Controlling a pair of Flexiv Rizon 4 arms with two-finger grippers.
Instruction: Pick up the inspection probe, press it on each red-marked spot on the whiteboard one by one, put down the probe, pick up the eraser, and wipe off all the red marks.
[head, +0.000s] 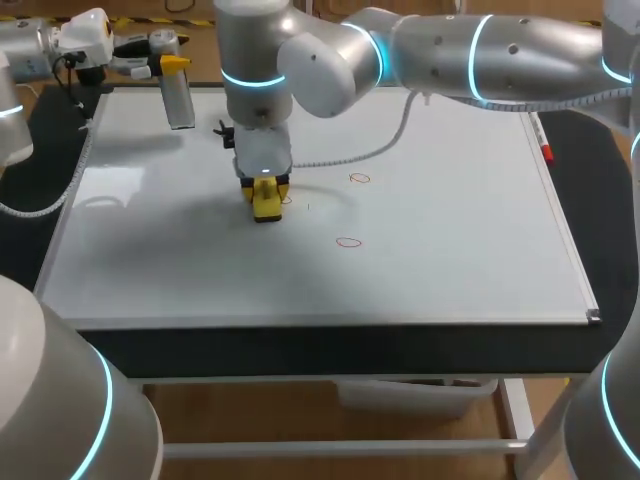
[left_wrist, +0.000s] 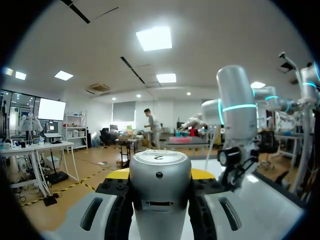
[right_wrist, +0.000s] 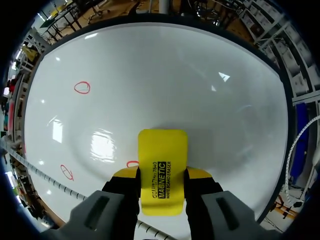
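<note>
Grips the eraser in the right gripper, on the whiteboard beside a red mark (two more farther off). Clenches the probe in the left gripper.

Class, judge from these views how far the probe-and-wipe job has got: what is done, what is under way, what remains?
Done: probing looks finished, though the left gripper holds the inspection probe rather than having put it down. In hand: the right gripper presses the eraser on the whiteboard beside one red mark. Left: that mark and two other red marks remain unwiped.
</note>
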